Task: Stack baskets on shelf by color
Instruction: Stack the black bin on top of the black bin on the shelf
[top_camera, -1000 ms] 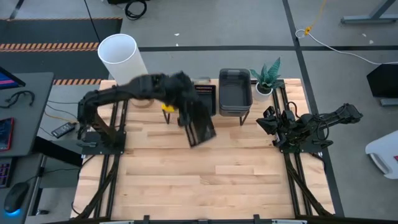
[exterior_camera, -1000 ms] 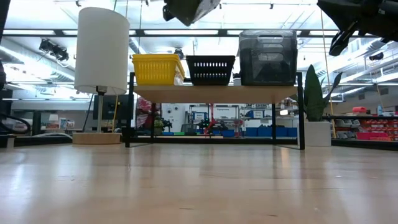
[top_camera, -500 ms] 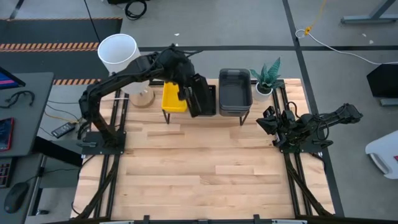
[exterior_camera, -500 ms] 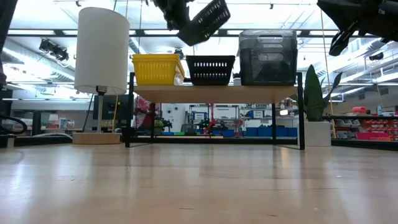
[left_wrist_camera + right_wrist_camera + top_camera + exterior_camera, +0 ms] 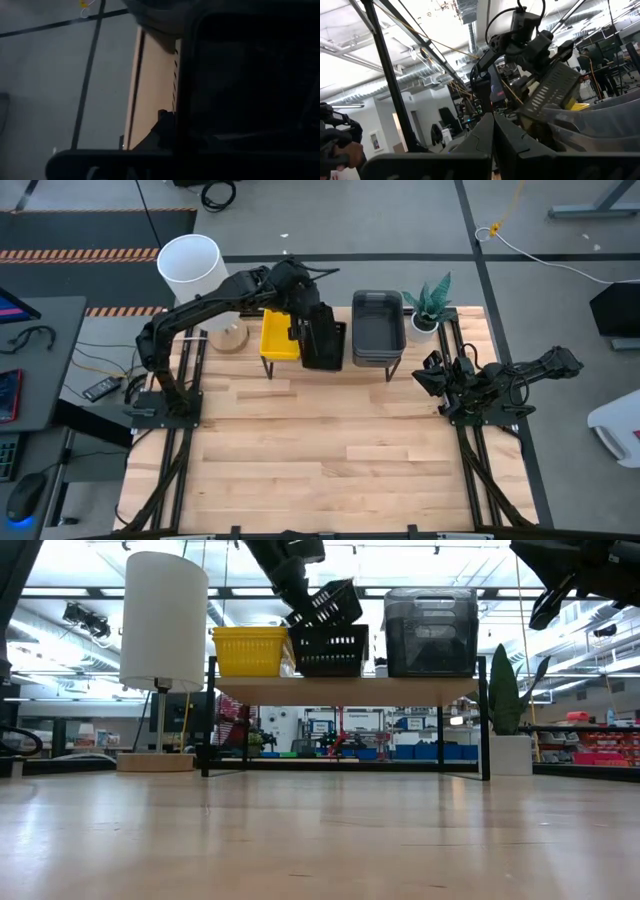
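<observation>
High view: left gripper (image 5: 300,315) over the shelf (image 5: 395,360), clamped on the rim of a black basket (image 5: 322,340) sitting above the black stack, between the yellow baskets (image 5: 276,337) and grey baskets (image 5: 378,328). Right gripper (image 5: 432,375) parked at the table's right edge, well clear. Low view: held basket (image 5: 328,606) tilted, lower edge touching the black basket (image 5: 330,650) beneath, not nested yet. Half a second back, hung higher, clear of the stack. Likely light, stiff, slotted plastic; rim grip best, slight slip risk. Left wrist view: mostly dark basket wall, fingers hidden. Right wrist view: fingers pressed together, empty.
</observation>
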Controlling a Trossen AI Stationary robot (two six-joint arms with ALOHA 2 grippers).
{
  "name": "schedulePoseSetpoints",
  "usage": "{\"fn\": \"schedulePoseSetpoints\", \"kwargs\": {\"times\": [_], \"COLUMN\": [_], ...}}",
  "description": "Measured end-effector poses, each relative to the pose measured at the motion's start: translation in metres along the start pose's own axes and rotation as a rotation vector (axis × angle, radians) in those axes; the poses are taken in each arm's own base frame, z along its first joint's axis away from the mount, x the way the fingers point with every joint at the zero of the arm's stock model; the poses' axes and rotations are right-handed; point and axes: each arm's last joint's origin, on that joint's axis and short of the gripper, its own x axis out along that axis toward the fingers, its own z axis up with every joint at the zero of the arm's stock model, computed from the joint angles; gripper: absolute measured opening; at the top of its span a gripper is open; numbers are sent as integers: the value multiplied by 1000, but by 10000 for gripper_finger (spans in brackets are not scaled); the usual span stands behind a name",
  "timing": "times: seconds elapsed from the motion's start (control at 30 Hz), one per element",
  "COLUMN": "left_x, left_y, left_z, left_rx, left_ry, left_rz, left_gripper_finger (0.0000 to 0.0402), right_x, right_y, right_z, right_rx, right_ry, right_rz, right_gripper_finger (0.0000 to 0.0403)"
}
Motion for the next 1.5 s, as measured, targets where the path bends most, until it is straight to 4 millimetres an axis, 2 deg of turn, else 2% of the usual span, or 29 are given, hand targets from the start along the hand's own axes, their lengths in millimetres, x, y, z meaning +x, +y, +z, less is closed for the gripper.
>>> {"fn": "schedulePoseSetpoints", "kwargs": {"times": [0.43,0.73,0.87,1.2,1.33,1.5], "left_x": [2,3,3,3,3,3], "left_y": [16,14,12,13,16,18], "left_z": [-3,-2,-1,-1,-3,-7], "left_rx": [-37,0,35,44,4,-44], "left_ry": [-2,-9,-10,-13,-14,-46], "left_rz": [105,86,83,84,80,-29], "left_gripper_finger": [6,10,34,143,154,139], "right_x": [0,0,0,0,0,0], "right_y": [0,0,0,0,0,0], "right_z": [0,0,0,0,0,0], "right_rx": [0,-1,-1,-1,0,0], "right_ry": [0,0,0,0,0,0], "right_rz": [0,0,0,-1,0,0], "right_gripper_finger": [16,16,16,16,16,16]}}
